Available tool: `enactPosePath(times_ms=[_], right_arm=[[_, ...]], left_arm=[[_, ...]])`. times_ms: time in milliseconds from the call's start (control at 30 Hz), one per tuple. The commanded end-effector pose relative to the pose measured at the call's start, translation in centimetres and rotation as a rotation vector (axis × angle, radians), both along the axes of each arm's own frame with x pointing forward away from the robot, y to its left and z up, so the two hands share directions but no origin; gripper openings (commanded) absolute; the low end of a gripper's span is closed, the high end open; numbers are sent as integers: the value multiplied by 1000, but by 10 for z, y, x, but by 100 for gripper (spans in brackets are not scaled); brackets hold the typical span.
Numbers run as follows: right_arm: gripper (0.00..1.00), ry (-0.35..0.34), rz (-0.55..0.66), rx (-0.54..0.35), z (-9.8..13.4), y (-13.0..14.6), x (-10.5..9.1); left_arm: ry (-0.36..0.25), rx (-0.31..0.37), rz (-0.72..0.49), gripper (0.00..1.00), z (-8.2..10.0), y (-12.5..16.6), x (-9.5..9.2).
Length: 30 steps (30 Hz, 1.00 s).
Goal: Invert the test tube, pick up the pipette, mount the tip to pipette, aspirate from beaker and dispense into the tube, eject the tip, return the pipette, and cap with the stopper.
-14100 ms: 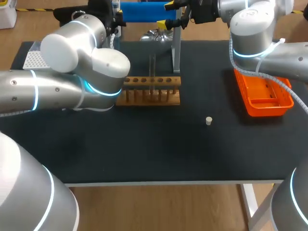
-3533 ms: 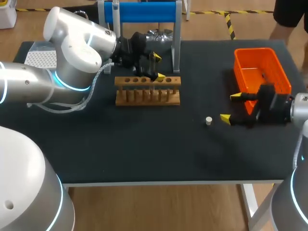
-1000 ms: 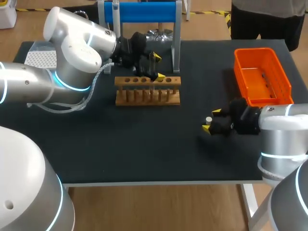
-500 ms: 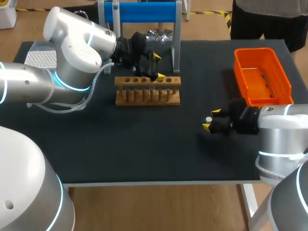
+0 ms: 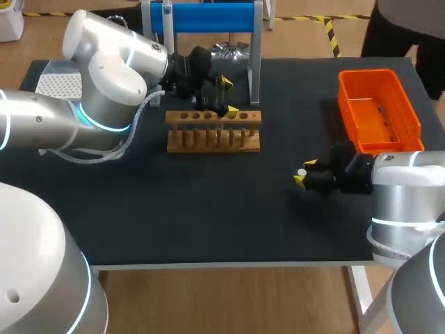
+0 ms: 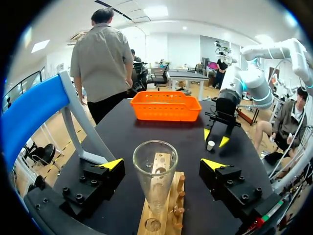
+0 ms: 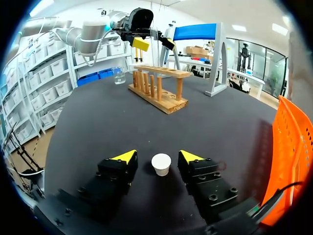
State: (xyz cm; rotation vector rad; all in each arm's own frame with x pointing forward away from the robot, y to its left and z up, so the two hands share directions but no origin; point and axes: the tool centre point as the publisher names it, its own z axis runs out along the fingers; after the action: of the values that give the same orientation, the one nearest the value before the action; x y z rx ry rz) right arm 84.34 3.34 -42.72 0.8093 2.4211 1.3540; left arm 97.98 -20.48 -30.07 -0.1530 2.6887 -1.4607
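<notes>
- Your left hand [image 6: 162, 164] is apart around the clear glass test tube [image 6: 155, 183], which stands in the wooden rack [image 6: 161, 218].
- Your right hand [image 7: 157, 155] is apart around the small white stopper [image 7: 161, 164] on the black desk [image 7: 122, 117].

**Black worktop and its load**

The black worktop [image 5: 208, 216] carries a wooden tube rack [image 5: 214, 132] directly under the left pincer [image 5: 229, 96]. A blue-topped stand [image 5: 254, 69] rises just behind that pincer, and a white perforated box [image 5: 50, 85] sits well off to its side. A small white stopper [image 7: 161, 165] lies between the right pincer's [image 7: 157, 156] fingers, touching neither. An orange basket [image 5: 379, 115] rests just beside that pincer.
</notes>
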Motion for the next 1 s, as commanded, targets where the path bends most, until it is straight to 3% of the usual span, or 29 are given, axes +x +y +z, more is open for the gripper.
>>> enactPosePath(times_ms=[33, 1000], right_arm=[[49, -3, -3, -1, -2, 1, 0], [31, 2, -6, -6, -3, 1, 1]], left_arm=[[3, -1, -4, 100, 0, 0, 1], [3, -1, -4, 100, 0, 0, 1]])
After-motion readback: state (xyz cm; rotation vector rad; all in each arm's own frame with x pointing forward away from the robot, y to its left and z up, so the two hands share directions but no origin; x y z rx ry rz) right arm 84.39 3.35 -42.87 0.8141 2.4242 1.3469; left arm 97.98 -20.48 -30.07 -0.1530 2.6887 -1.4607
